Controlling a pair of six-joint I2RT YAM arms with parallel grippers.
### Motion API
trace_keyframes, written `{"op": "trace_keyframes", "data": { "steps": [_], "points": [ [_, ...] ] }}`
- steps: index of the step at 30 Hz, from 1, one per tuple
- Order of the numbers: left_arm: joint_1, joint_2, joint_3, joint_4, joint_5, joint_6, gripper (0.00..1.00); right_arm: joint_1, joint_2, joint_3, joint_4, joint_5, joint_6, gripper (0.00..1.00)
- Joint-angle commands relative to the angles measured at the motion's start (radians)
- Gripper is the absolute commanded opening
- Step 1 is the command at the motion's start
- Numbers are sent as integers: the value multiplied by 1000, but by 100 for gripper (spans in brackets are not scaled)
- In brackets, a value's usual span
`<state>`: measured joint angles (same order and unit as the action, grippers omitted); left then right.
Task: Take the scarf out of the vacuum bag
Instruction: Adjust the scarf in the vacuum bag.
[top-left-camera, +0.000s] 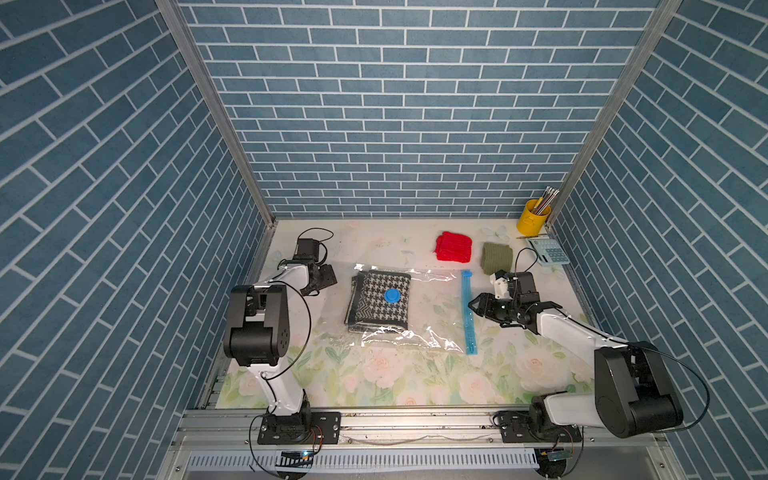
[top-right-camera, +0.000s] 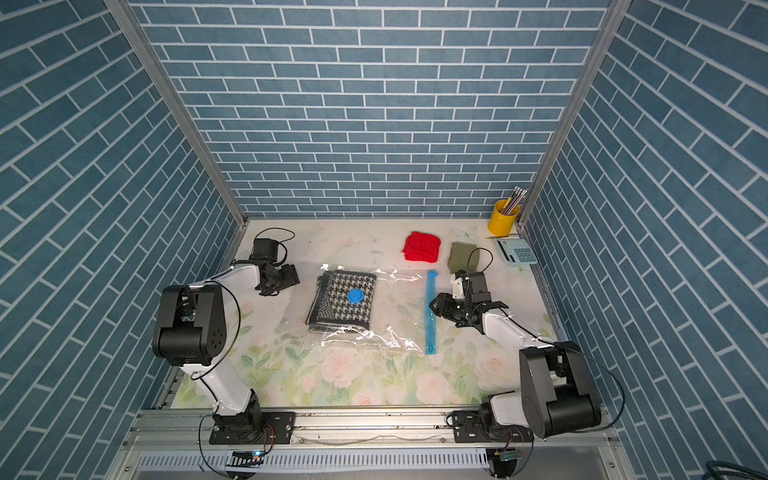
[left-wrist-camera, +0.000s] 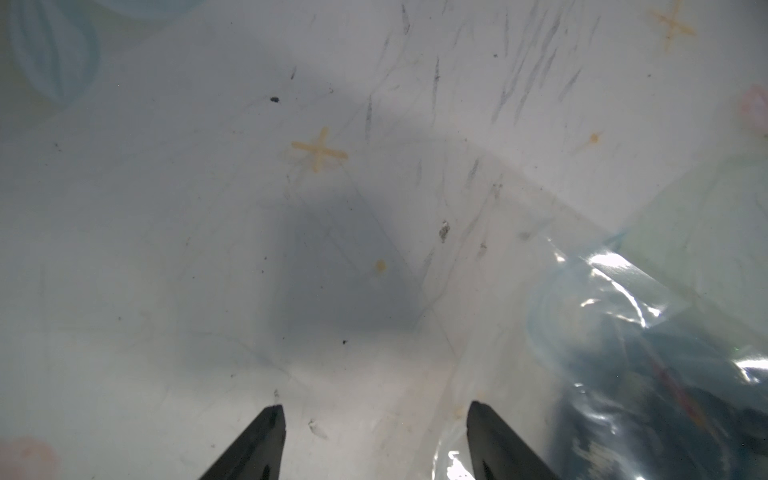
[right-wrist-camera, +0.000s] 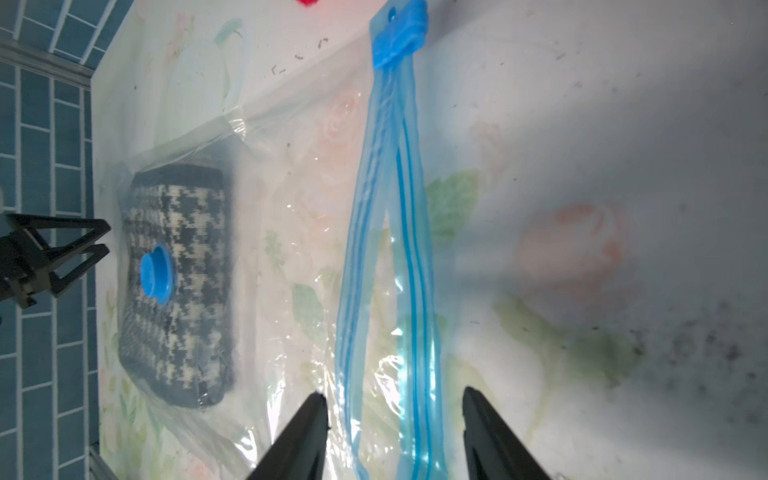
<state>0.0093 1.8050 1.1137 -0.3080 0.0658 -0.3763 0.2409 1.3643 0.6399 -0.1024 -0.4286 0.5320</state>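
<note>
The houndstooth scarf (top-left-camera: 376, 309) is folded up inside the vacuum bag (top-left-camera: 434, 305), which lies flat mid-table on the floral mat (top-left-camera: 415, 386). The round blue valve cap (top-left-camera: 392, 296) sits right over the scarf. The light-blue zip strip (top-left-camera: 468, 318) is the bag edge facing the right arm.

Right arm is stretched low from its front corner, forearm angled in toward the centre. The right gripper (right-wrist-camera: 395, 395) has its jaws apart, and in the wrist view the strip runs between them, not pinched. Can't tell if they touch it.

Left arm is folded at the elbow with the forearm reaching back. The left gripper (left-wrist-camera: 376, 409) is low over the mat just beside the bag's closed end, jaws apart, nothing between them.

A red knit cloth (top-left-camera: 454, 247) and an olive cloth (top-left-camera: 496, 257) sit behind the bag.
</note>
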Motion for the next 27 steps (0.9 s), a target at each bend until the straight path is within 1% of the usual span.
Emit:
{"op": "trace_keyframes", "data": {
  "steps": [1, 4, 9, 11, 13, 15, 16, 17, 18, 19, 23, 27],
  "points": [
    [9, 24, -26, 39, 79, 24, 75, -3, 4, -7, 33, -78, 5, 55],
    [9, 45, -42, 47, 101, 24, 75, -6, -7, 0, 20, -85, -3, 55],
    [9, 68, -64, 72, 175, 10, 74, -17, -26, -2, 14, -95, 0, 55],
    [9, 74, -73, 75, 197, 6, 72, -24, -27, 0, 10, -93, 0, 55],
    [8, 81, -74, 71, 210, 2, 68, -34, -27, 1, 12, -90, 0, 55],
    [8, 81, -74, 63, 216, 3, 61, -48, -25, 1, 10, -88, 0, 55],
    [8, 82, -70, 57, 216, 4, 51, -55, -25, 4, 9, -88, -1, 55],
    [9, 82, -64, 48, 213, 5, 39, -65, -24, 7, 7, -94, -2, 55],
    [9, 84, -58, 40, 213, 7, 32, -74, -25, 11, 4, -100, -5, 55],
    [9, 88, -49, 30, 216, 10, 27, -82, -27, 19, -7, -99, -11, 55],
    [9, 94, -35, 18, 224, 13, 19, -101, -34, 26, -5, -103, -17, 56],
    [9, 90, -40, 31, 239, 1, 10, -100, -12, 2, 33, -140, -10, 56]
  ]
}}
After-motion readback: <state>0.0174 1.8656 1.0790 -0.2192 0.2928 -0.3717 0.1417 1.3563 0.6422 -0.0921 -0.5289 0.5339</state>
